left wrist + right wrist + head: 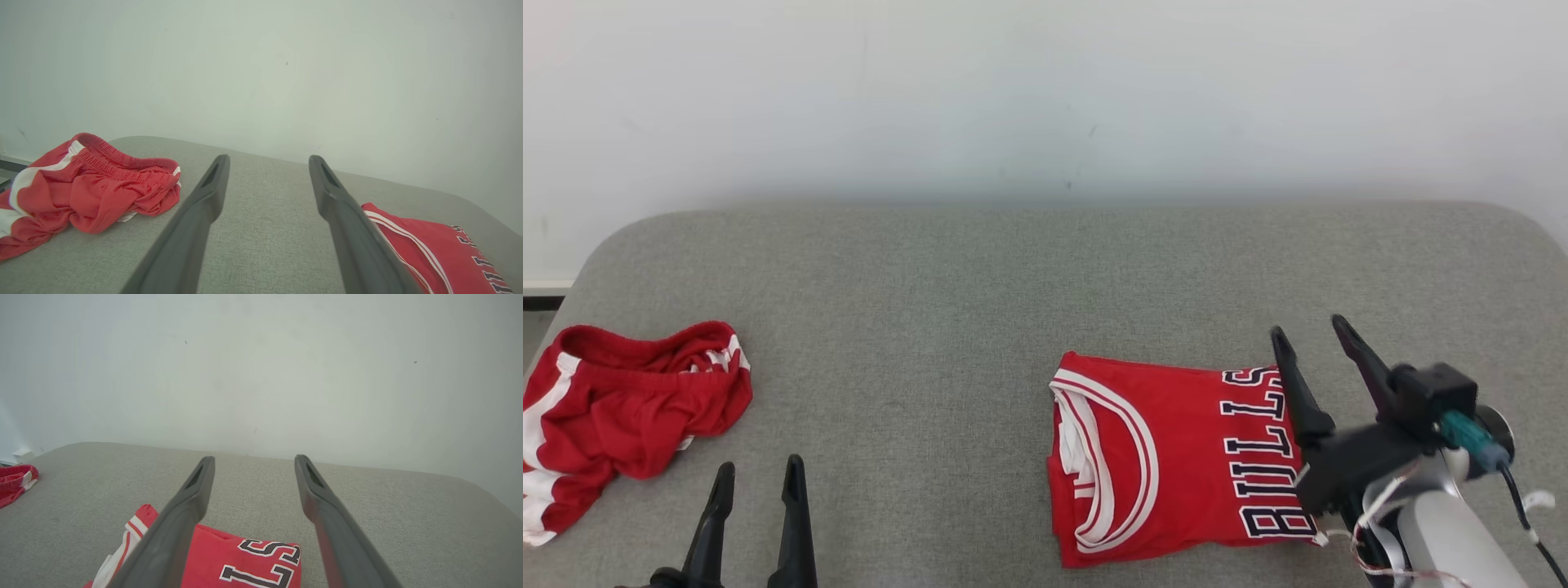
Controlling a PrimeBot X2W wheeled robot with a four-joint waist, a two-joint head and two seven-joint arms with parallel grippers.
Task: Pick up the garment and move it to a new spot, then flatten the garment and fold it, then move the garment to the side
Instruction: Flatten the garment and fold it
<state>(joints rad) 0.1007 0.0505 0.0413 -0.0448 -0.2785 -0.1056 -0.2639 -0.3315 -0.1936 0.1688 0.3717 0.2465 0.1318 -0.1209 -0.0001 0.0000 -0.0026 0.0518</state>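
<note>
The garment (1176,457), a red jersey with white trim and dark "BULLS" lettering, lies folded into a neat rectangle on the grey cushion, right of centre. It also appears in the left wrist view as the jersey (433,253) and in the right wrist view as the jersey (245,563). My right gripper (1307,331) stands open just above the jersey's right edge, fingers apart and holding nothing. In its own view the right gripper (252,458) points toward the wall. My left gripper (760,469) rests open at the lower left, empty, and its own view shows the left gripper (267,157) with the fingers wide apart.
A crumpled pair of red shorts (621,408) with white stripes lies at the cushion's left edge; the shorts (81,188) sit left of my left fingers. The grey cushion (980,286) ends at a white wall (1045,90) behind. Bare fabric stretches between the two garments.
</note>
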